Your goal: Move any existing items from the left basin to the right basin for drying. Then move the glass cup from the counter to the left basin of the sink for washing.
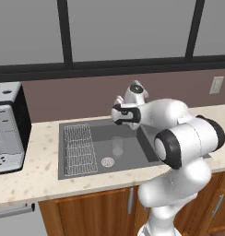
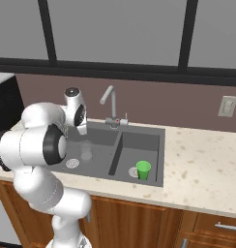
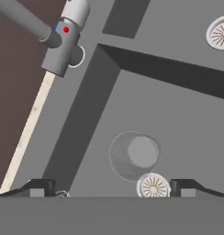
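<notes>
Two basins are sitting side by side in the sink (image 2: pixel 115 172), and each is now holding one cup. Taking the silver tap (image 2: pixel 110 104) as the landmark: the glass cup (image 2: pixel 86 150) is standing upright in the left basin (image 1: pixel 133 152), in front of the tap and a little toward the wire rack (image 1: pixel 80 148), close beside that basin's round drain (image 1: pixel 108 162). The small green cup (image 2: pixel 143 170) is standing upright in the right basin (image 2: pixel 149 145), in front of the tap on the other side of the divider, just beside its own drain.

Pincer (image 3: pixel 111 186) is hanging above the left basin with its jaws spread wide and gripping nothing; in the hand view the glass cup is lying between and just ahead of the two tips, apart from both.

Judging from how things are lying, both moves look finished and the step in hand is the release and retreat. To do it well, the jaws should be staying fully apart while the hand is rising straight up, so neither tip is clipping the rim and tipping the tumbler. Swinging sideways toward the tap should be waiting until the tips are above the surface (image 1: pixel 31 175).
</notes>
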Robot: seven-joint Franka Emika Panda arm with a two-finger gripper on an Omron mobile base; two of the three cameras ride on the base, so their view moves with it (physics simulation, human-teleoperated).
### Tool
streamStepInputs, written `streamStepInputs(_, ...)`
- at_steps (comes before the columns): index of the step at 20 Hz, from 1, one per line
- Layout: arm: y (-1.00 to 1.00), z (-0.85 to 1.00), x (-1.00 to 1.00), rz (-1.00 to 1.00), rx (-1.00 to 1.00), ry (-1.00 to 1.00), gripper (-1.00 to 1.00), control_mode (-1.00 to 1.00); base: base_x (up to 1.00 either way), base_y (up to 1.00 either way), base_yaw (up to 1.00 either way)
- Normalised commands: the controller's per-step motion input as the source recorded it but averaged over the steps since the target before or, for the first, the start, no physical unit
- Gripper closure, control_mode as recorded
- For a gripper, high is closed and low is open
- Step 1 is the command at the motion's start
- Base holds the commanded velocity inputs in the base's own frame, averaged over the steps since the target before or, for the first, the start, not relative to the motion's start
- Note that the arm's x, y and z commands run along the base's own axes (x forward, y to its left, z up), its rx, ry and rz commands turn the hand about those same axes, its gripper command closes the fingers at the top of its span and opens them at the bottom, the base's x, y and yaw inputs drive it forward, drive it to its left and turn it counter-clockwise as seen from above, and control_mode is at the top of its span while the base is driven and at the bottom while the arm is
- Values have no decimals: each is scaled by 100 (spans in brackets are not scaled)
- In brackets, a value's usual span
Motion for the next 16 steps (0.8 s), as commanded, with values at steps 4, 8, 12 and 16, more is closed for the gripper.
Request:
streamStepInputs(4, 10, 100, -17, -1, -5, 0, -100, -100, 0, 0, 0)
streamStepInputs(8, 15, 96, -22, 0, -7, 2, -100, -100, 0, 0, 0)
streamStepInputs(12, 10, 82, -38, 2, -11, 9, -100, -100, 0, 0, 0)
streamStepInputs(16, 0, 53, -56, 15, -16, 9, -100, -100, 0, 0, 0)
